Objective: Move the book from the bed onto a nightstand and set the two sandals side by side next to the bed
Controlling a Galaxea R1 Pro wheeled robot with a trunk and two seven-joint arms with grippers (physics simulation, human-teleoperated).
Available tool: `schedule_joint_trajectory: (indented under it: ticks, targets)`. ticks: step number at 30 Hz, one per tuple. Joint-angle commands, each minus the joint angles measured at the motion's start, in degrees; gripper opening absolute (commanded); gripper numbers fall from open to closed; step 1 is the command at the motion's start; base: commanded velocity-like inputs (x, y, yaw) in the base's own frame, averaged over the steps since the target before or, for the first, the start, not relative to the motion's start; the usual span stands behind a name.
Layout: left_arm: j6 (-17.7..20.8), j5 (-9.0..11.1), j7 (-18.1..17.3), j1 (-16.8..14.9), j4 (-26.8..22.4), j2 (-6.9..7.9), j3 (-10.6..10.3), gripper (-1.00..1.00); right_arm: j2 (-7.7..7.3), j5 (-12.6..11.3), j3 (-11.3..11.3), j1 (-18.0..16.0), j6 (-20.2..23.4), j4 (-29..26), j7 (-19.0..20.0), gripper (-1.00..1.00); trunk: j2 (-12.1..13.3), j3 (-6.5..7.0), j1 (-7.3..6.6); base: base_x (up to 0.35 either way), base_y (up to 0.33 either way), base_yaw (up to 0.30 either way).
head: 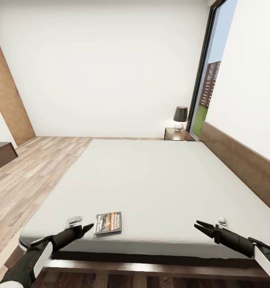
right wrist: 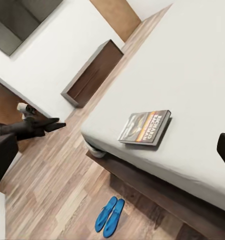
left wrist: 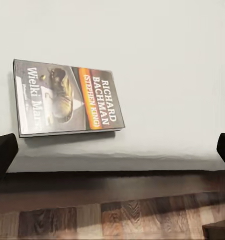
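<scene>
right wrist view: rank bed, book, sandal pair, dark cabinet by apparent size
1. bed
2. dark cabinet
3. book
4. sandal pair
The cabinet sits farther from the camera; book and sandals look close in size, so their order is unsure.

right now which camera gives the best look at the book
The left wrist view: the book is large there, lying flat on the bed near its edge, cover lettering readable. The right wrist view shows it smaller, from above. The head view shows it small, just beyond the left gripper.

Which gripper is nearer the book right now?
The left gripper: its tips sit just beside the book at the mattress edge, while the right gripper is far across the bed.
</scene>
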Motion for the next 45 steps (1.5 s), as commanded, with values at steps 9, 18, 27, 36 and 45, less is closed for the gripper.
schedule_joint_trajectory:
  ticks: [9, 18, 27, 36, 45]
  targets:
    - [36.7, -4.4, -0.1, -2.3, -32.3, 0.61, 0.1, 1.0, -0.05, -0.6, 0.3, -0.1, 0.9, 0.5, -0.1, 1.0, 0.0, -0.07, 0.0, 0.0, 0.0, 0.0]
    - [37.4, -6.1, 9.7, -21.4, -6.7, -6.05, 0.1, 1.0, -0.02, -0.6, 0.4, -0.1, 0.9, 0.5, -0.1, 1.0, 0.0, -0.07, 0.0, 0.0, 0.0, 0.0]
    - [37.4, -5.8, 12.2, -23.1, -3.6, -8.62, -2.7, 1.0, 0.01, -0.6, 0.4, -0.1, 0.9, 0.5, -0.1, 1.0, 0.0, -0.07, 0.0, 0.004, 0.0, 0.0]
    - [31.7, -5.8, 12.1, -22.5, 5.1, -10.29, -3.1, 1.0, -0.03, -0.6, 0.2, -0.1, 0.0, 0.1, 0.0, 1.0, 0.0, -0.07, 0.0, 0.051, 0.0, 0.0]
    - [26.5, -5.8, 12.1, -22.4, 8.5, -10.34, -3.0, 1.0, -0.04, -0.6, 0.1, -0.1, -0.1, 0.0, 0.2, 1.0, 0.0, -0.07, 0.0, 0.001, 0.0, 0.0]
